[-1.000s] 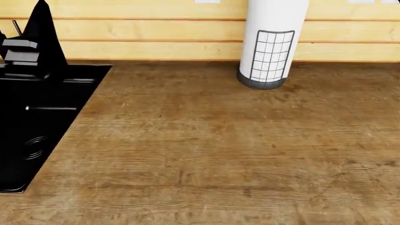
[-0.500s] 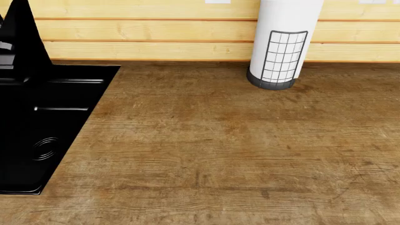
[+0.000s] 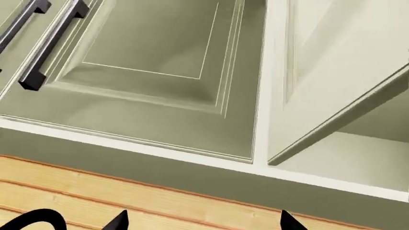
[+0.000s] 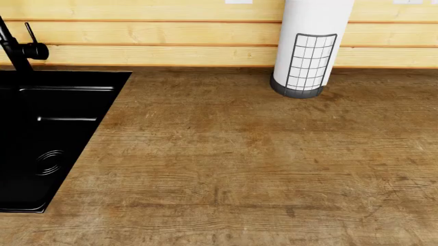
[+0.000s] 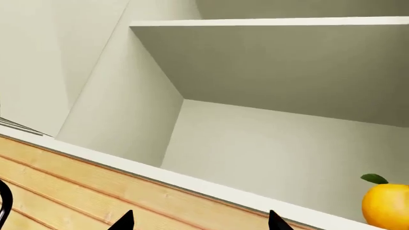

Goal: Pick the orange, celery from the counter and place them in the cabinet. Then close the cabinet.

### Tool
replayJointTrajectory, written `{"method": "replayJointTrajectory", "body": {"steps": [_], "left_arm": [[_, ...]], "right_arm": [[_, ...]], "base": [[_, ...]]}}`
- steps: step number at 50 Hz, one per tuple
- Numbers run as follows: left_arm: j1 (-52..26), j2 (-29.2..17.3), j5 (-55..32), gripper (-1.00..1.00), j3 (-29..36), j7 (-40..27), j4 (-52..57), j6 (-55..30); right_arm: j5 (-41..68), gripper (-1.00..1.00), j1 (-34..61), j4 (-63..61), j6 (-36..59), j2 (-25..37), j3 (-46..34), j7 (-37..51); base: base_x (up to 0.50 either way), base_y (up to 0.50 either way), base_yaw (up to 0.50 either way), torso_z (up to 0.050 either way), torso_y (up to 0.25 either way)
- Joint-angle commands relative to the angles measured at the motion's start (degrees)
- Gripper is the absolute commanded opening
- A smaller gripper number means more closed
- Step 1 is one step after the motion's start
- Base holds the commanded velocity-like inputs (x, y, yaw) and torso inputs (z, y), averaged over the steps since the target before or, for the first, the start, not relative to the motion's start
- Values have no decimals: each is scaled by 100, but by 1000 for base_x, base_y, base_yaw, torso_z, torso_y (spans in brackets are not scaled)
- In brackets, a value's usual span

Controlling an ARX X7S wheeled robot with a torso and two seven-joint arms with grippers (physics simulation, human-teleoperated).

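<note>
Your yellow-orange fruit with its green leaf [image 5: 385,203] already sits inside the open cream-white cabinet [image 5: 255,81], but no celery shows, its door [image 3: 332,72] hangs open, and I cannot tell either gripper's state.

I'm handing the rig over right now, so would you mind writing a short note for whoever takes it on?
Grippers: only the dark fingertips of each show at the edge of the wrist views; neither seems to be holding anything, but open or shut cannot be told.
Orange: already inside the open cabinet, on its lower shelf.
Celery: not in any view; the visible stretch of counter beside the sink holds only the paper towel roll.
Cabinet door: open.
Done: orange placed.
Left: find the celery, put it in the cabinet, close the door.
</note>
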Motion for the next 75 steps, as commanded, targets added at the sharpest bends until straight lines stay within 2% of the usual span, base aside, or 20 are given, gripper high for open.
{"method": "replayJointTrajectory", "body": {"steps": [1, 15, 29, 51, 60, 75], "left_arm": [[-474, -255, -407, 100, -157, -410, -94, 146], [-1918, -530, -649, 100, 633, -795, -558, 270], [-3456, -470, -646, 100, 1626, -842, -1115, 273], [-5384, 89, -325, 100, 2963, -653, -1621, 23], [-5954, 335, -228, 100, 3289, -507, -1828, -25], [-6645, 873, 182, 100, 3982, 138, -2367, -52]], "right_arm": [[27, 100, -9, -11, -9, 30, 45, 12], [41, 100, -35, -36, -9, 48, 75, 29], [5, 100, -109, -31, -44, -2, 76, 33], [-60, 100, -257, -5, -147, -9, 96, 4], [-73, 100, -276, 16, -151, -41, 104, -14], [-88, 100, -347, 19, -171, -56, 112, -3]], "base": [[0, 0, 0, 0, 0], [0, 0, 0, 0, 0], [0, 0, 0, 0, 0], [0, 0, 0, 0, 0], [0, 0, 0, 2, 0], [0, 0, 0, 4, 2]]}}
